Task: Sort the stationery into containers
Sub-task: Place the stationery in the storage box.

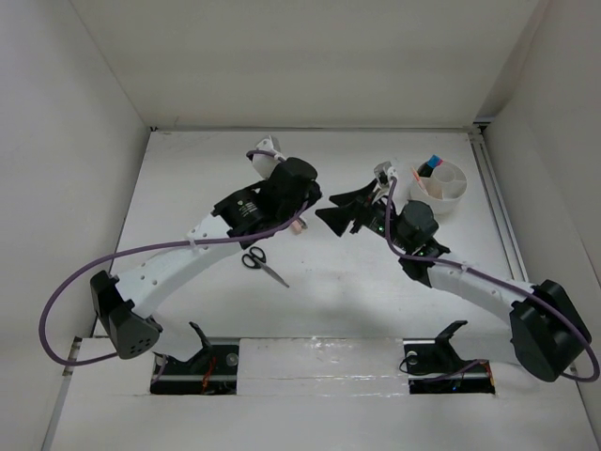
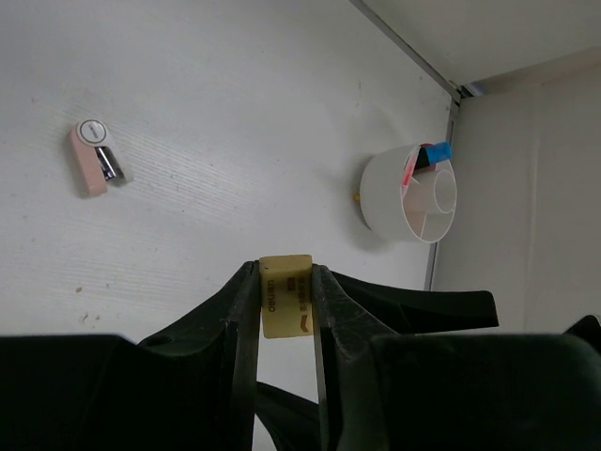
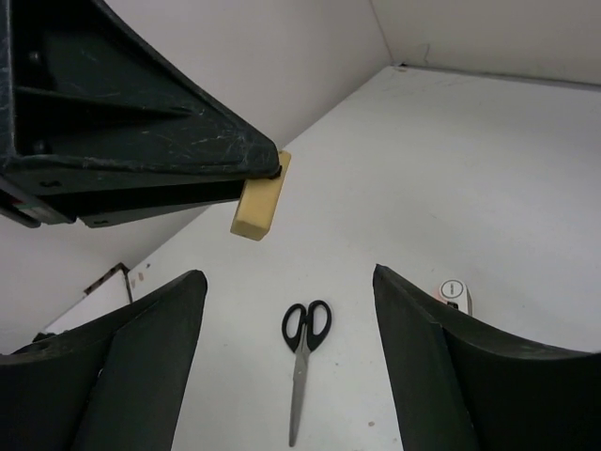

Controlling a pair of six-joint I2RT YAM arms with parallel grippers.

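Observation:
My left gripper (image 2: 285,271) is shut on a small tan piece (image 2: 285,297) with print on it, held above the table. It also shows in the right wrist view, where the tan piece (image 3: 260,204) sticks out of the left fingers (image 3: 169,164). My right gripper (image 3: 286,277) is open and empty, facing the left gripper (image 1: 313,194) closely at mid table. Black-handled scissors (image 1: 264,263) lie flat below them. A pinkish stapler lies on the table. The white bowl (image 1: 453,202) at the back right holds a white cup (image 2: 439,193) and markers with pink and blue caps (image 2: 427,158).
White walls close in the table on the left, back and right, with a rail (image 1: 495,202) along the right edge. A purple cable (image 1: 66,291) loops off the left arm. The arm bases (image 1: 202,362) stand at the near edge.

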